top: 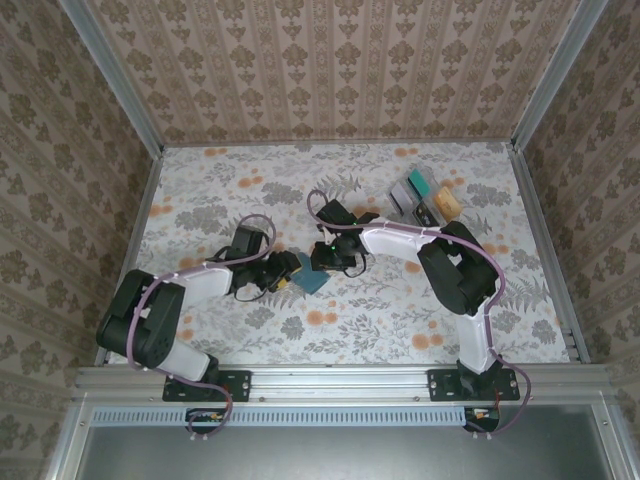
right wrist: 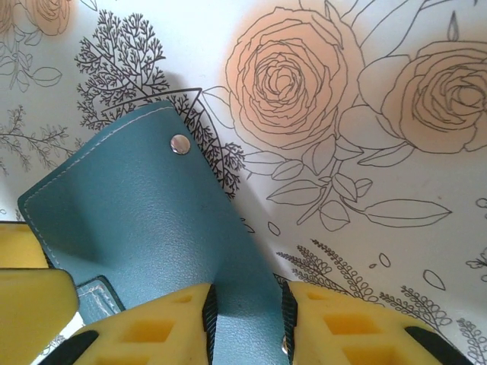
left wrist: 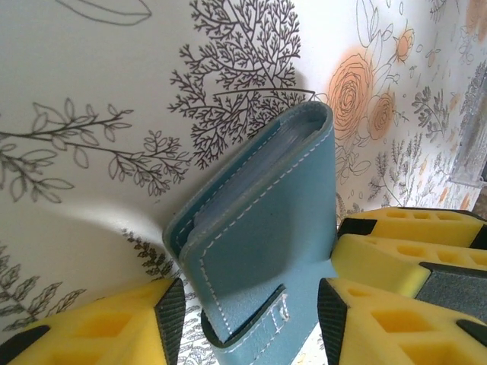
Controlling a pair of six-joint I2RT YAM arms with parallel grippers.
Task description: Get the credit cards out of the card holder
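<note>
Yellow foam pads (left wrist: pixel 114 327) of the left hand (left wrist: pixel 247 308) sit closest, closing around the lower end of the card holder (left wrist: pixel 259 243). This slate-blue wallet is about to be held over the flowered table (left wrist: pixel 91 68), apparently to steady it. Its fold points away, and the pale credit cards (left wrist: pixel 236 201) show tucked inside, none out yet. From the opposite side, the right hand (right wrist: pixel 247 308) pinches the wallet's flap (right wrist: pixel 144 220) below its metal snap (right wrist: pixel 180 144), probably to peel the wallet open. Loose cards (top: pixel 425 195) lie well apart, toward the table's far right.
</note>
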